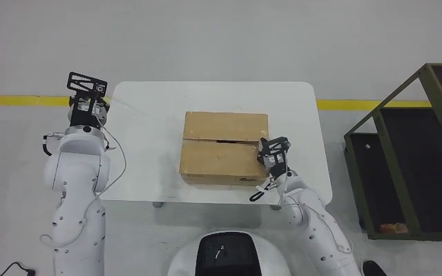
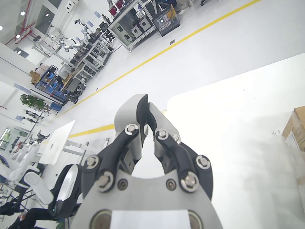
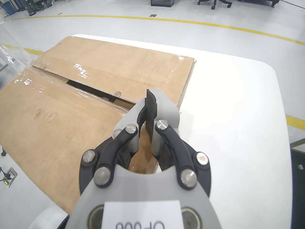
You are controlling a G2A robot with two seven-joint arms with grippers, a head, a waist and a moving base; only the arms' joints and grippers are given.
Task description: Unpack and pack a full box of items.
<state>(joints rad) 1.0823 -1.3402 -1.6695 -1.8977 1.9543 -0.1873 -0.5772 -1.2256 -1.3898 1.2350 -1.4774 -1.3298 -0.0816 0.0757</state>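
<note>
Table [image 1: 145, 138] holds box [image 1: 221, 148], contents hidden; left end effector [image 2: 146, 101] closed on clear tape, right end effector [image 3: 150, 96] closed, empty.

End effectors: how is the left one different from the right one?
The grey-and-black left end effector is at a corner of the white table, apart from the brown cardboard box; the grey-and-black right end effector is over the box's right end. The left one sits at the table's far edge, the right one nearer the robot. Both are shut; the left one holds clear tape, the right one nothing.
</note>
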